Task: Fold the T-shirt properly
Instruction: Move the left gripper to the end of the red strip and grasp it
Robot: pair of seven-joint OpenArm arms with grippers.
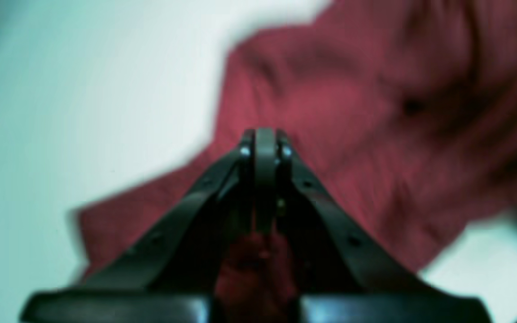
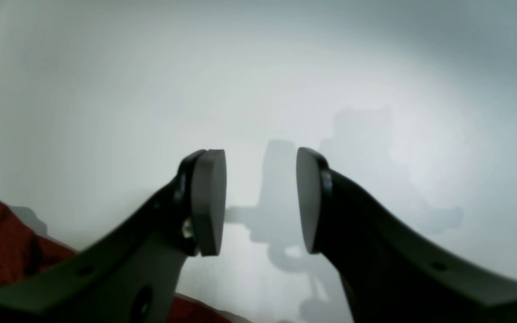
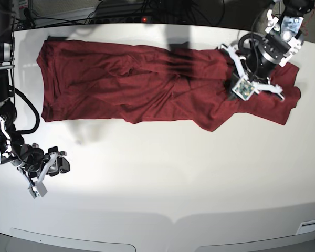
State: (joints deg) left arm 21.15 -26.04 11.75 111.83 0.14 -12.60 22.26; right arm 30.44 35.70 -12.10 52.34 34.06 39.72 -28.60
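The left gripper [image 1: 265, 179] is shut above the T-shirt [image 3: 147, 84], with nothing between its fingertips; the right gripper [image 2: 260, 202] waits wide apart over bare surface [image 3: 173, 178]

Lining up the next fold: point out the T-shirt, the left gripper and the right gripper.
T-shirt [image 3: 121, 84], base view, middle of the spread cloth.
left gripper [image 1: 265, 143], left wrist view, closed fingertips over the fabric.
right gripper [image 2: 260, 202], right wrist view, gap between open pads.

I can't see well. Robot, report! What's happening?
Left hand shut above shirt. Right hand open over bare table. Nothing in the way.
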